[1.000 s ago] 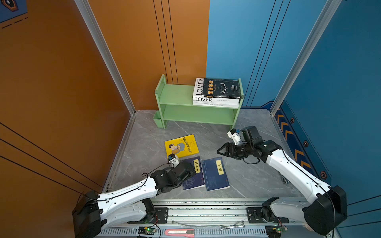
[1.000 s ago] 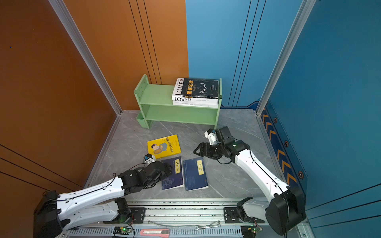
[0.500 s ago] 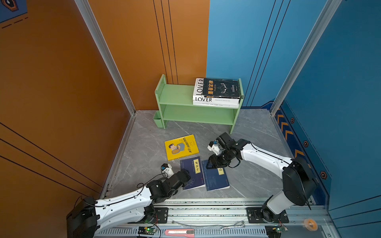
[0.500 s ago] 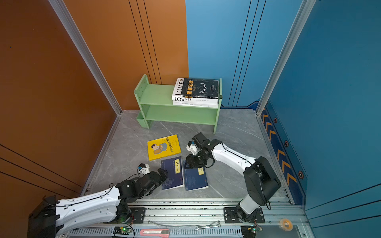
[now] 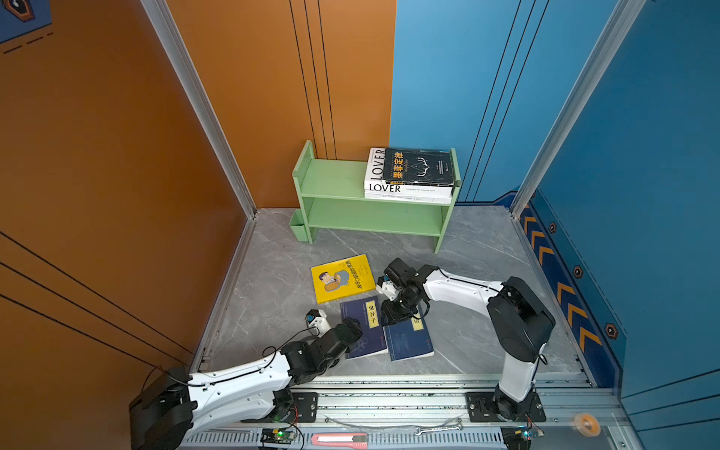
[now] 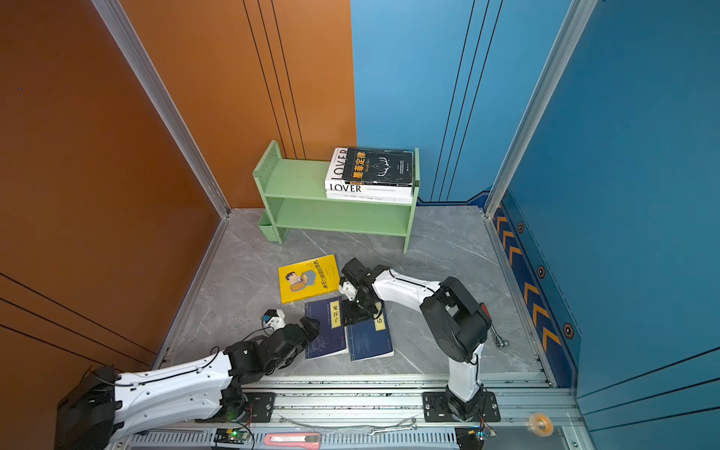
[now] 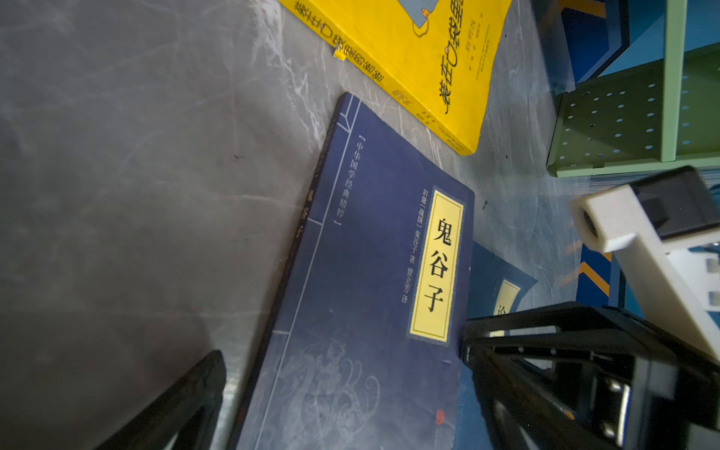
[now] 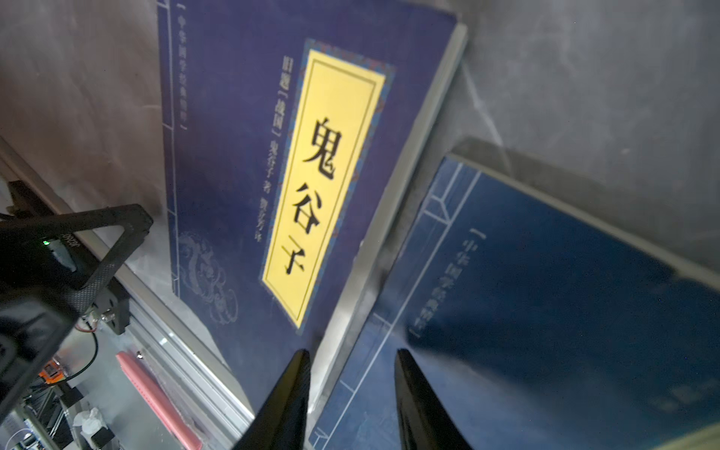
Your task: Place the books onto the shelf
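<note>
Pale green shelf point(image 5: 331, 179) is being shown at the back of the grey marbled floor point(image 5: 272, 296), and the right end of its top tier is being occupied by a stack: a thin white book point(image 5: 405, 198) lowest, the white LOVER book point(image 5: 405, 188) on it, the black book point(image 5: 422, 167) with yellow characters uppermost. Three more books are being left flat on the floor in front of it: the yellow cartoon-cover book point(image 5: 343, 278), and nearer the arms, side by side, the left navy book point(image 5: 370, 339) and the right navy book point(image 5: 409, 339). The left navy book is being straddled by the left gripper point(image 7: 343, 346), whose fingers point(image 7: 187, 397) are being held wide, one over the floor by the spine, the other past the opposite edge. The right gripper point(image 8: 352, 352) is being held low over the seam between the two navy books; its fingers point(image 8: 296, 382) are being kept narrowly apart, with the near edge of the right navy book lying between them, and whether that edge is being pinched cannot be told
</note>
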You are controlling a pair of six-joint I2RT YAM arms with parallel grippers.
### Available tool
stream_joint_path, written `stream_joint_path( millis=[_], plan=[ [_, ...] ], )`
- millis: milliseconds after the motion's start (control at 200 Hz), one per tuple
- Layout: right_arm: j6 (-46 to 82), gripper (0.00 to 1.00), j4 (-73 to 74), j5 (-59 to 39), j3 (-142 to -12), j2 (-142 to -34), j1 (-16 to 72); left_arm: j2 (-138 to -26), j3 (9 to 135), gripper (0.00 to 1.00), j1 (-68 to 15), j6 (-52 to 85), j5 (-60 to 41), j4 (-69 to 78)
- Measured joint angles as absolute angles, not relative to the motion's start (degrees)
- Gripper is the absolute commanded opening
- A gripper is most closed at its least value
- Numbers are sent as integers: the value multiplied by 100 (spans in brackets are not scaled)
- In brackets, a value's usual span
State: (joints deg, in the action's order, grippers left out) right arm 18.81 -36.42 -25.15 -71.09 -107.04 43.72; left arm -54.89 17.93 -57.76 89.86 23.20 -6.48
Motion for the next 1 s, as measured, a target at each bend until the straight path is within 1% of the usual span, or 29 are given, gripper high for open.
stream_joint_path(
  millis=[275, 536, 761, 861, 951, 961, 1001],
  plan=[
    [1802, 29, -3649, -2237, -7470, -11093, 4469, -6149, 1890, 100, -5706, 8986, 2226, -34],
    [1774, 26, -3708, -1833, -7780, -11286, 4491, -6759, 2018, 99, -5690, 8941, 2257, 670],
    [1756, 26, -3664, -1437, -7929, -11404, 4364, -7542, 2038, 97, -5669, 8781, 2082, 2128],
    [1734, 26, -3636, -1411, -7922, -11415, 4372, -8071, 2021, 94, -5669, 8768, 1872, 3179],
    [1710, 26, -3592, -1374, -7902, -11467, 4327, -8523, 1931, 87, -5669, 8753, 1822, 4101],
    [1708, 26, -3579, -1378, -7902, -11467, 4309, -8565, 1925, 83, -5666, 8744, 1815, 4160],
    [1688, 26, -3551, -1356, -7902, -11467, 4296, -8799, 1914, 78, -5664, 8744, 1782, 4528]
  ],
)
